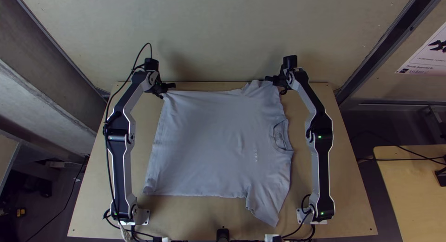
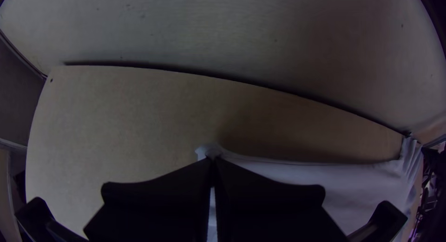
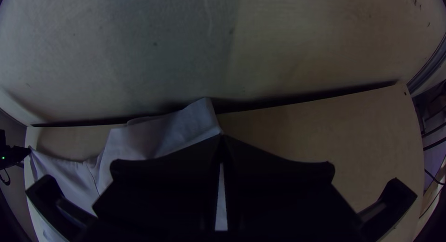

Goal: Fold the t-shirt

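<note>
Lying spread on the smooth wooden table (image 1: 344, 191), the pale t-shirt (image 1: 213, 140) shows its rounded collar in the top view. Near the table's far edge, the closed left gripper (image 1: 163, 93) pinches a hem corner, puckered in the left wrist view; the right gripper (image 1: 276, 83), also closed, grips a sleeve, an angular flap in the right wrist view.

Here's my left arm (image 1: 121, 151) and right arm (image 1: 321, 158), extended forward, far sections angled inward; left claw (image 1: 163, 92) pinched together at the fingertips, right claw (image 1: 275, 82) likewise.
</note>
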Available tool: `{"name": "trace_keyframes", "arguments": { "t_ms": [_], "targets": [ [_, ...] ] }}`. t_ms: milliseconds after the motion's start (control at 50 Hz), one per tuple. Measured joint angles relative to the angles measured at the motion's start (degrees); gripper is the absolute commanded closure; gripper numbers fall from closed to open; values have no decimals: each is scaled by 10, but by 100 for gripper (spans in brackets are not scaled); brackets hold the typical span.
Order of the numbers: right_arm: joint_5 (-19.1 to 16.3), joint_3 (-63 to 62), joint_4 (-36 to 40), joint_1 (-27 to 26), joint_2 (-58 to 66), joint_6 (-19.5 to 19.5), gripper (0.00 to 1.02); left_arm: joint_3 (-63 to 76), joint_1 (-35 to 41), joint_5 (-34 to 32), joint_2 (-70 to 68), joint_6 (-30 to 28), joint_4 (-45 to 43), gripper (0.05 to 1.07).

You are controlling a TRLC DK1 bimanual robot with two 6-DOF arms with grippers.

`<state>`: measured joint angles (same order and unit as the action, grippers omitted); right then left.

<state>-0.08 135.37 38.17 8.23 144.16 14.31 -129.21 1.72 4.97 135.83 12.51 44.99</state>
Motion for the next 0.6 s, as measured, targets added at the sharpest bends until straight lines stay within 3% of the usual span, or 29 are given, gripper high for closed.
{"name": "trace_keyframes", "arguments": {
  "t_ms": [140, 600],
  "targets": [
    [0, 0, 19, 0, -14, -7, 100, 0, -12, -40, 0, 21, -2, 105],
    [-2, -56, 147, -1, -108, -29, 100, 0, -17, -63, -43, 22, 59, 105]
  ]
}}
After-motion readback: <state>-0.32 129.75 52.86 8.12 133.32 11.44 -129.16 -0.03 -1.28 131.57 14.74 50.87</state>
